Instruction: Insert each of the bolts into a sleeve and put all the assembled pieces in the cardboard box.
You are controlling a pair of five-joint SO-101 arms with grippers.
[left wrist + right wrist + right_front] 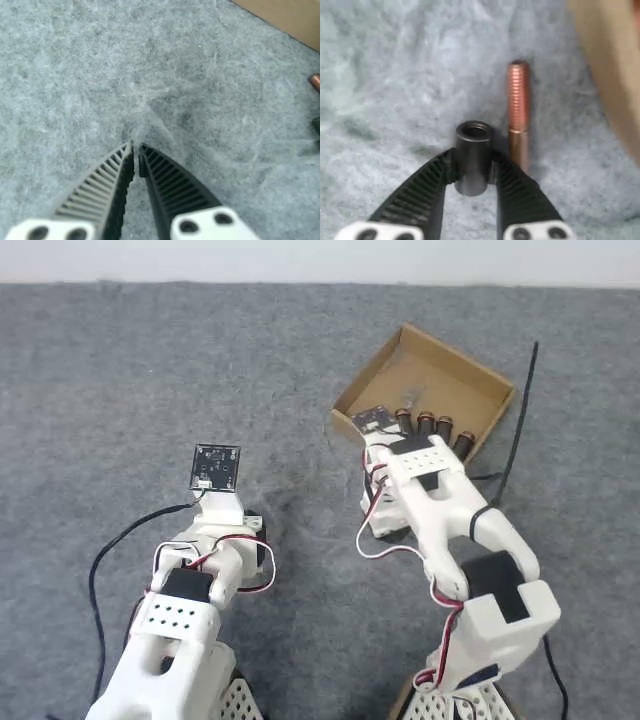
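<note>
My right gripper (pixel 472 156) is shut on a black sleeve (pixel 472 175), held upright just above the grey felt with its open bore facing the camera. A copper bolt (pixel 518 117) lies on the felt right beside the sleeve, threaded end pointing away. The cardboard box (pixel 490 380) stands at the back right, just beyond the right arm's wrist (pixel 415 455), and its wall (pixel 607 65) rises close to the bolt. Several copper-and-black assembled pieces (pixel 426 424) lie in a row inside the box. My left gripper (pixel 136 148) is shut on nothing, low over bare felt.
Grey felt covers the whole table. The left arm (pixel 215 540) sits at the front left, well apart from the box. A box corner (pixel 285 15) and a copper tip (pixel 315 81) show far off in the left wrist view. Black cables (pixel 515 440) trail beside the box.
</note>
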